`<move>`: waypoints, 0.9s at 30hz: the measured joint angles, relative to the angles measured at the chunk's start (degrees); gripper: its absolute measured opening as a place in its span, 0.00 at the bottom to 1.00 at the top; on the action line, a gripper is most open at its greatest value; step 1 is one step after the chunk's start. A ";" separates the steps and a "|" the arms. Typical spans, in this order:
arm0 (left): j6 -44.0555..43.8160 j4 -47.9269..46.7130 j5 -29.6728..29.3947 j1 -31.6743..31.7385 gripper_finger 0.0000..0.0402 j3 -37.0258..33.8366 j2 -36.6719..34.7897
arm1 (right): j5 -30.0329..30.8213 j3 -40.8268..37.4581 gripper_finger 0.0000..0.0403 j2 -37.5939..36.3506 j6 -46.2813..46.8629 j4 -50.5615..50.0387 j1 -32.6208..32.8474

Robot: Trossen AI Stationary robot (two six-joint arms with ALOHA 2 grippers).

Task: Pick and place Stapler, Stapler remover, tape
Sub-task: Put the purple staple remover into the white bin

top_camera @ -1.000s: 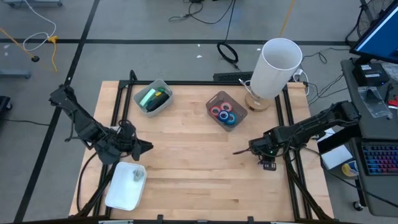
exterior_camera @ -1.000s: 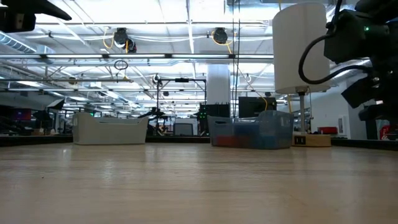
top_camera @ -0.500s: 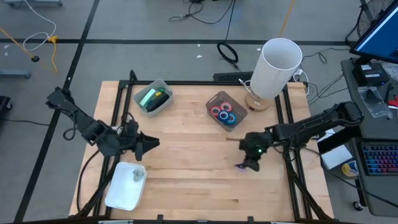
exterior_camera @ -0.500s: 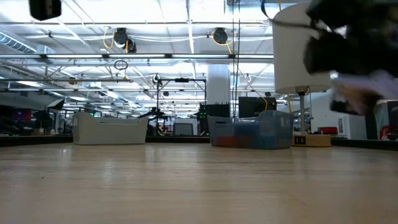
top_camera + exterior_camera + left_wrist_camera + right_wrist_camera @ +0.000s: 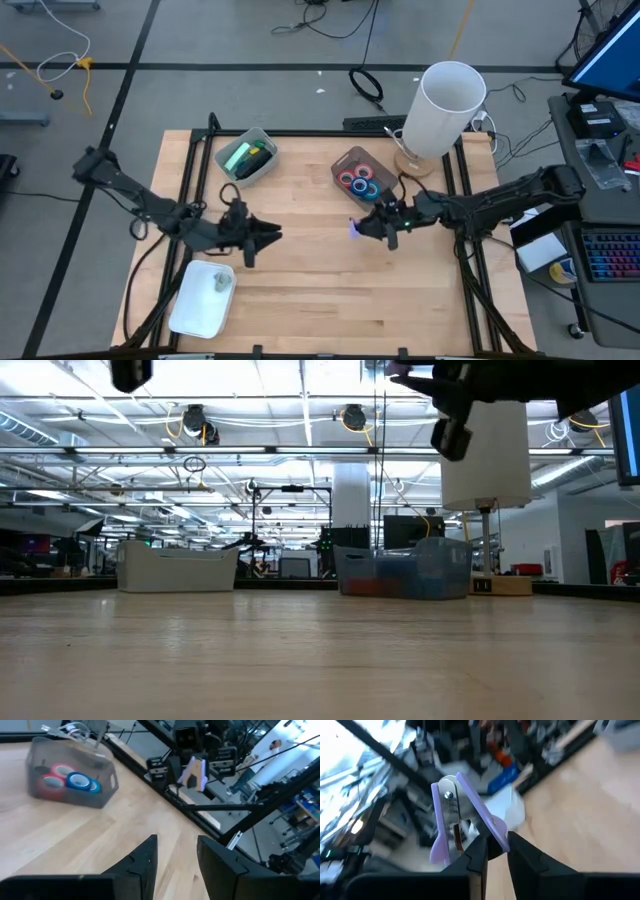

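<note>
1. Now the right end effector (image 5: pixel 358 227) is pinching a purple staple remover (image 5: pixel 462 815) by one wing, above the bench (image 5: pixel 300 250) beside the tape bin (image 5: pixel 362 176).
2. Light, stiff, slick-looking plastic is probably liable to pivot in that hold.
3. Left end effector (image 5: pixel 272 236) is hovering half-open, empty.

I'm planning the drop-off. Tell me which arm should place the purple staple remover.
Left. The right gripper is shut on the purple staple remover, held above the table near the tape bin. The left gripper is open, empty and facing it to take it over.
</note>
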 joint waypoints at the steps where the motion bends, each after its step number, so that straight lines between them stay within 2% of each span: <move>1: 0.75 1.95 0.74 0.70 0.34 0.00 1.04 | 1.22 0.00 0.11 0.52 -0.26 1.25 -0.01; 6: 4.58 11.30 8.14 5.37 0.34 0.00 6.36 | 2.39 0.79 0.11 3.84 -0.78 6.58 -0.38; 16: 5.27 26.13 22.96 12.88 0.34 0.00 15.42 | 2.09 7.54 0.11 11.09 -4.24 6.92 -1.18; 20: 5.26 30.04 26.49 14.67 0.34 0.00 17.80 | 1.51 9.68 0.11 13.11 -4.26 7.03 -1.92; 27: 5.05 31.88 27.60 17.27 0.34 0.00 18.65 | -1.55 13.22 0.11 17.20 -4.28 6.46 -2.88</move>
